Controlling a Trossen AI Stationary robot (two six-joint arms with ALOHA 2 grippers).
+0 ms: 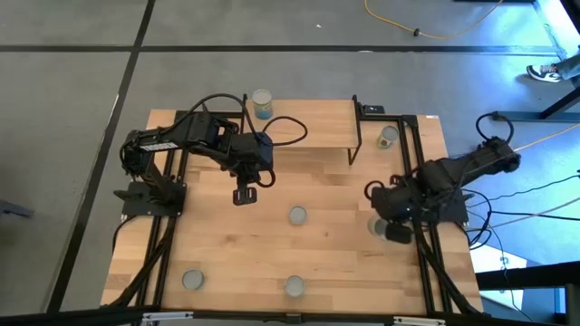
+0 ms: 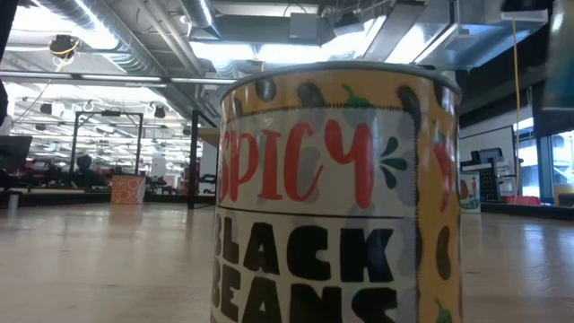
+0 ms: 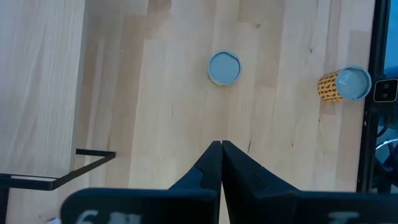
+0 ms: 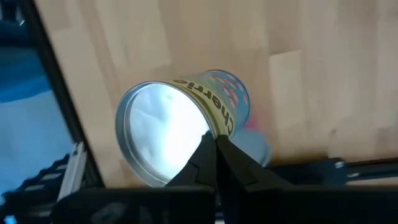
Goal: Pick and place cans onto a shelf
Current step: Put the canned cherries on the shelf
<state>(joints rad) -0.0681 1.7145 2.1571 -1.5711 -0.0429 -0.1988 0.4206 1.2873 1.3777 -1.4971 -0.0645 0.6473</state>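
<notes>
The shelf (image 1: 299, 125), a light plank on black legs, stands at the table's far side. One can (image 1: 261, 104) is at its far left corner and another (image 1: 388, 138) stands on the table to its right. A can (image 1: 297, 215) stands mid-table, and two more (image 1: 192, 279) (image 1: 294, 286) stand near the front edge. My left gripper (image 1: 243, 195) hangs shut above the table, left of the middle can (image 3: 224, 67). My right gripper (image 1: 396, 233) is shut above a can (image 4: 180, 130) by the right edge, which stands on its base.
Black frame rails (image 1: 426, 263) run along the table's left and right sides. In the low view the near can (image 2: 336, 197), labelled spicy black beans, fills the middle. The shelf's black leg (image 3: 93, 163) shows close to my left gripper. Cables lie on the floor at right.
</notes>
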